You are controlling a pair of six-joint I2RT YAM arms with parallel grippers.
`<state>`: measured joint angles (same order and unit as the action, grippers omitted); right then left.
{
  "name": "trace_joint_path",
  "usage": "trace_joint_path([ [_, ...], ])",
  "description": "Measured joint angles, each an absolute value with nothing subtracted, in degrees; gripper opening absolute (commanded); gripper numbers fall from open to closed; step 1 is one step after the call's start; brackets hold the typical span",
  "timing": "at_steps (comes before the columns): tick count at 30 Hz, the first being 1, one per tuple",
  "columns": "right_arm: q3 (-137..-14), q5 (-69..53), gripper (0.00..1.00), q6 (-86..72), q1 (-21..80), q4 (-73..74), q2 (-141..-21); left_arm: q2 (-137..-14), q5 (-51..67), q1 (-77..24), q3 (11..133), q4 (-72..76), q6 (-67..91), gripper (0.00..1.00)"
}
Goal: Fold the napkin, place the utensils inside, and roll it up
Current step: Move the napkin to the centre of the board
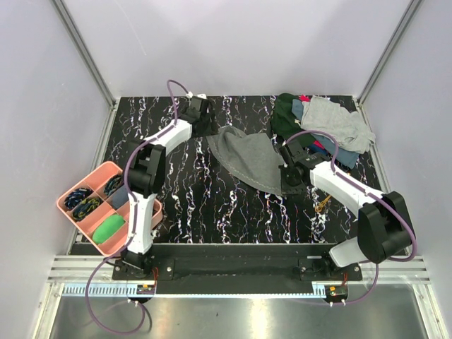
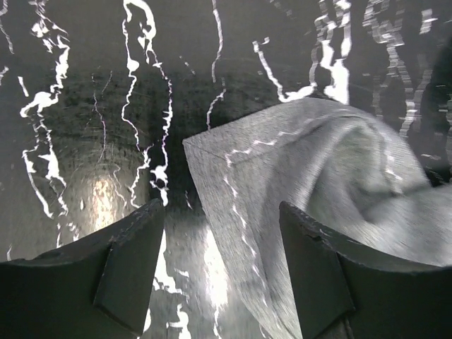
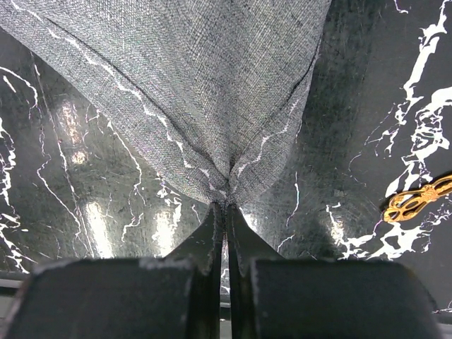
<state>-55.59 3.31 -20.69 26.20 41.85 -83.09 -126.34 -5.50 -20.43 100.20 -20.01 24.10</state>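
The grey napkin (image 1: 247, 159) lies partly lifted and bunched in the middle of the black marble table (image 1: 212, 212). My right gripper (image 1: 282, 182) is shut on its near right edge; in the right wrist view the fingers (image 3: 226, 206) pinch a gathered fold of the napkin (image 3: 183, 85). My left gripper (image 1: 205, 126) is open at the napkin's far left corner. In the left wrist view that corner (image 2: 212, 152) lies just ahead, between the spread fingers (image 2: 220, 209), untouched. One bundled gold cord (image 1: 325, 203) lies on the table near the right arm, and its loops show in the right wrist view.
A multicoloured heap of cloths (image 1: 321, 123) sits at the back right, close to the right gripper. A pink compartment tray (image 1: 99, 205) with small items stands at the left edge by the left arm's base. White walls enclose the table.
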Motion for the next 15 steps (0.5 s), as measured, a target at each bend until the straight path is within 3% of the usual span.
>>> trace_joint_path([
  [15, -55.6, 1.2, 0.0, -20.9, 26.2, 41.6, -83.1, -136.7, -6.6, -20.1, 111.9, -26.5, 22.3, 0.65],
])
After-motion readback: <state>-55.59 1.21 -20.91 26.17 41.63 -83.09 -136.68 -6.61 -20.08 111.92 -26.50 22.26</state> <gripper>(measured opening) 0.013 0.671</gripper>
